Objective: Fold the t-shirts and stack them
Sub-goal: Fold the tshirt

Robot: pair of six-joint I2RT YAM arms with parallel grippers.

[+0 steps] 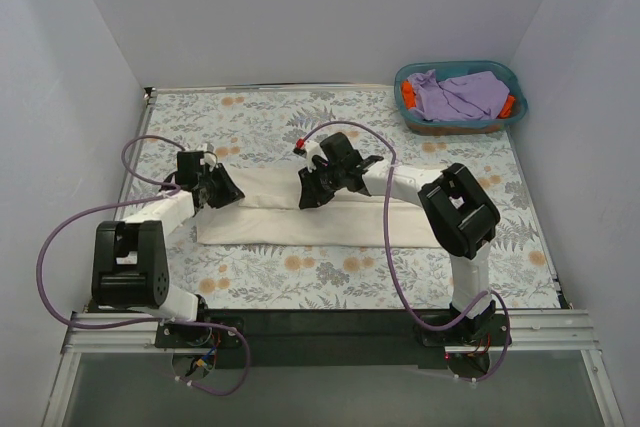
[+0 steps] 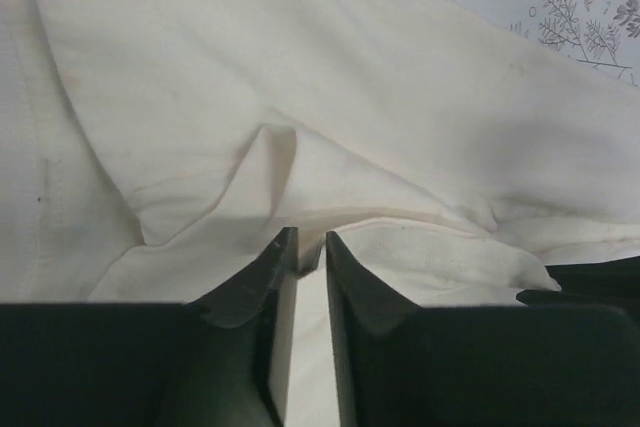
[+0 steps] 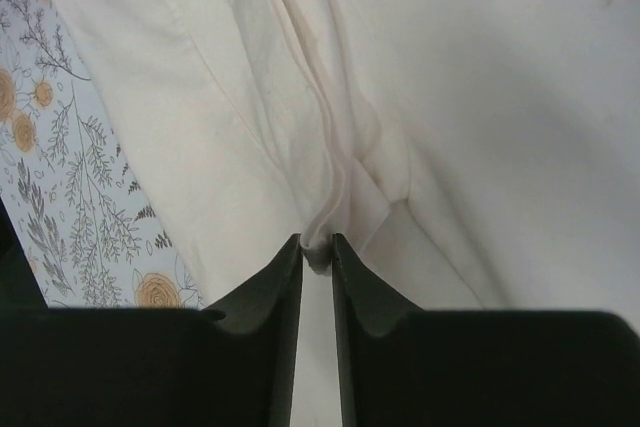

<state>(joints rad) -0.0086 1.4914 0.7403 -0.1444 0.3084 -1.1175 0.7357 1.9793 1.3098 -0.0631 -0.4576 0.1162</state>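
While the cream t-shirt (image 1: 300, 215) lies folded into a long band across the floral desk (image 1: 330, 272), both grippers sit on it — left gripper (image 2: 311, 247) and right gripper (image 3: 317, 252), each with jaws narrowly apart around a pinched fold. Purple and orange garments (image 1: 458, 95) fill the teal basket (image 1: 515, 87).

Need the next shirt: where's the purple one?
In the top view, the purple shirt lies in the teal basket at the table's far right corner, beside orange cloth.

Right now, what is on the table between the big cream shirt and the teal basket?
Nothing: between the cream cloth shirt and teal plastic basket, the top view shows bare flowery tablecloth.
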